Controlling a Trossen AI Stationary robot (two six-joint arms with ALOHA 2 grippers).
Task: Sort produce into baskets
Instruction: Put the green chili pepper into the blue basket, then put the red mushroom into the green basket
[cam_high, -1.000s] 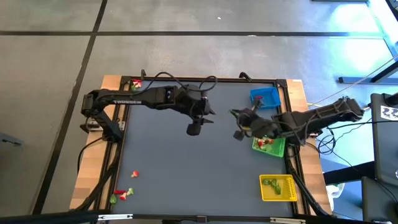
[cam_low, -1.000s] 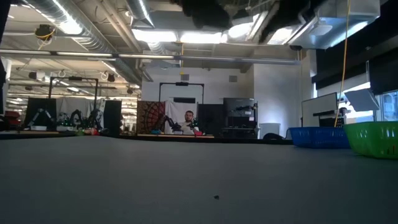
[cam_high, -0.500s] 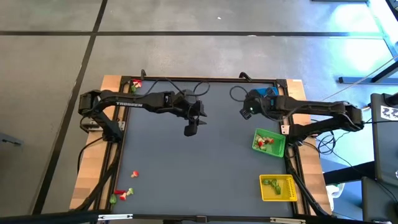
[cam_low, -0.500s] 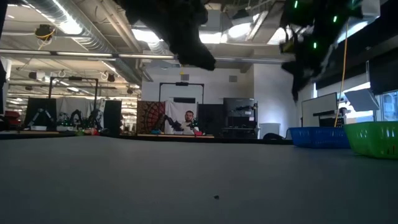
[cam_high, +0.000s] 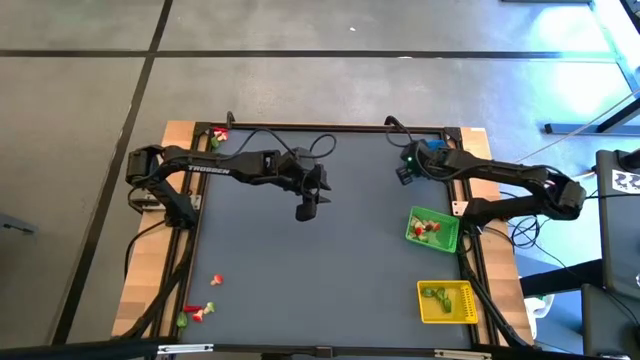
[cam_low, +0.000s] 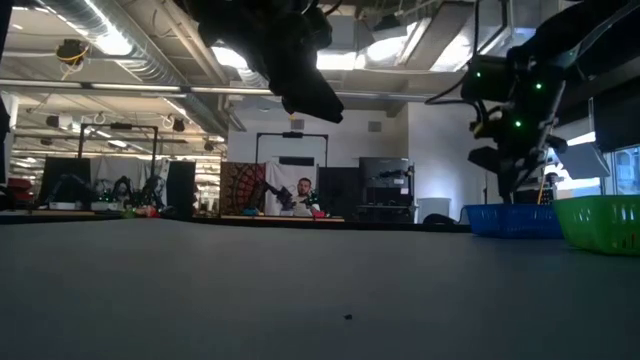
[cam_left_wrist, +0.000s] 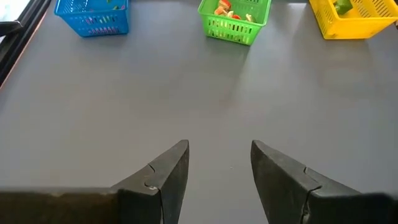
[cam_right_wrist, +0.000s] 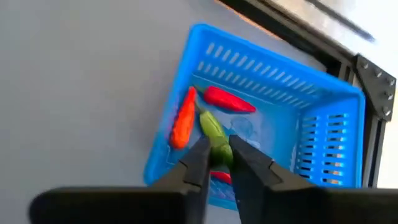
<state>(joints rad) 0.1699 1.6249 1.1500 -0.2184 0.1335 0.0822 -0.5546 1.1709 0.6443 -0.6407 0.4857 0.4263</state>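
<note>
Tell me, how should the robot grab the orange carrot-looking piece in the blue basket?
Grip the orange piece across its narrow middle, coming straight down from above. It lies flat and long beside the blue basket wall, so fingers probably fit best on either side of its width, clear of the green piece next to it.

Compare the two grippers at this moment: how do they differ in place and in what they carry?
The left gripper hangs open and empty over bare mid-table, while the right gripper is above the blue basket, fingers narrowly apart around a green piece. The left faces all three baskets from afar; the right looks straight into one. Both are off the table.
</note>
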